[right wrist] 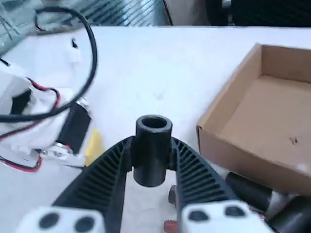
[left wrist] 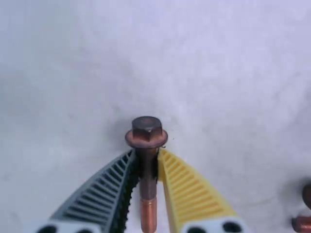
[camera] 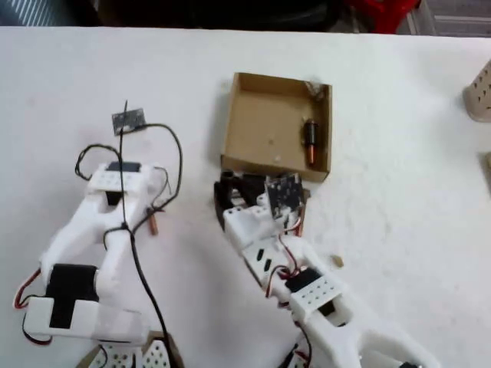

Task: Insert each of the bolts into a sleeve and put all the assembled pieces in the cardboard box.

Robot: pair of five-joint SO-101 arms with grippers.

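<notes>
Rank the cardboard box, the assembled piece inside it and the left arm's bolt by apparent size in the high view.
1. cardboard box
2. assembled piece
3. bolt, which is partly hidden, so its place below the piece is unsure

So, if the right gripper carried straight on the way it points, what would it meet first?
Likely just bare table: the right gripper, shut on a black sleeve, points into the gap between the left arm and the cardboard box. Depth is unclear.
</notes>
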